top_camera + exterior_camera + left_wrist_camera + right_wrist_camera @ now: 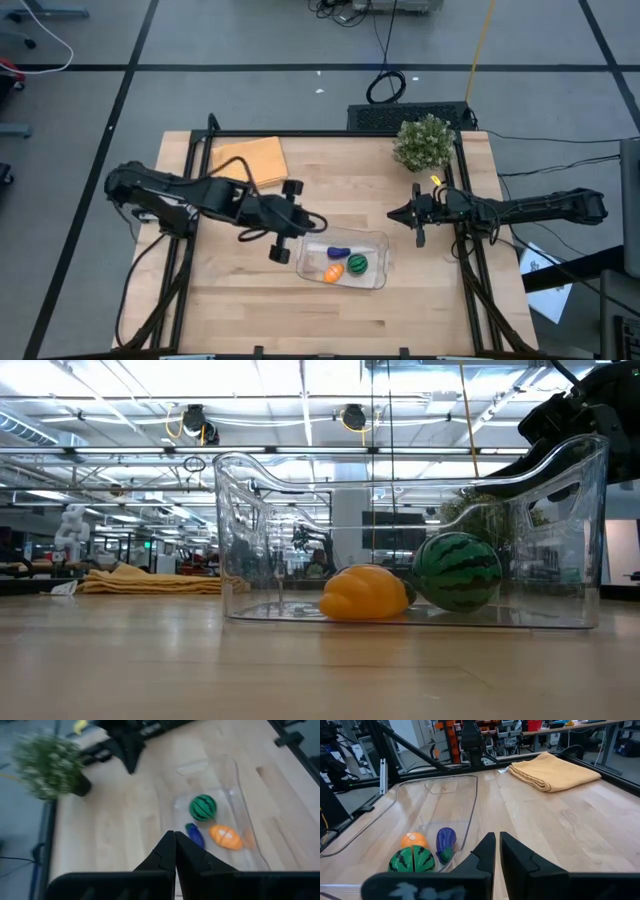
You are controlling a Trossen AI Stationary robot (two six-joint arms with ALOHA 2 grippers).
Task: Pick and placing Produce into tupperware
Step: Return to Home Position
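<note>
The clear tupperware (381, 243) stands on the wooden table, right of centre. All three produce pieces lie on its floor: the purple one (338, 250), the green striped round one (357, 264) and the orange one (331, 272). They also show in the left wrist view: purple (195, 835), green (202, 807) and orange (226, 836). My left gripper (322, 228) is shut and empty, above the table just beyond the tupperware's far left corner. My right gripper (395, 215) is shut and empty, off the tupperware's far right corner.
A folded orange-yellow cloth (252, 158) lies at the far left of the table. A bushy green plant (424, 142) stands at the far right corner. Bare wood lies between the tupperware and the table's near edge.
</note>
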